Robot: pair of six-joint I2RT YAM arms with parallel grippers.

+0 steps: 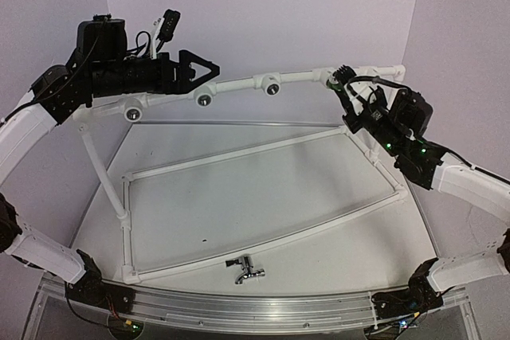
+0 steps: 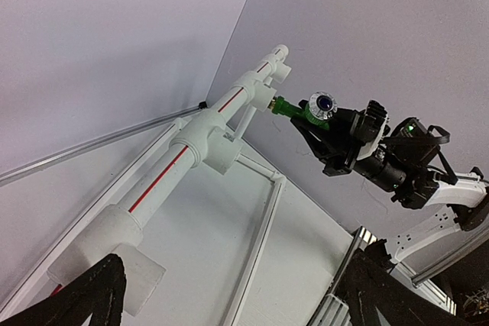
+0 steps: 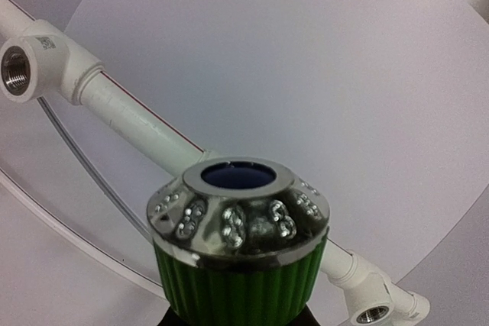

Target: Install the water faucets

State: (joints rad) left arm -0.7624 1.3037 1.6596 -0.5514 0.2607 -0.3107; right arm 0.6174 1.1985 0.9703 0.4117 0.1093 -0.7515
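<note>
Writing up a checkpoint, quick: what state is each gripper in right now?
Left gripper: open, holding nothing.
Right gripper: closed on the green faucet.

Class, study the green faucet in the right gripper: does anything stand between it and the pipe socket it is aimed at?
Nothing visible does. The green faucet, held by the right gripper, has its threaded end at the socket on the white pipe.
</note>
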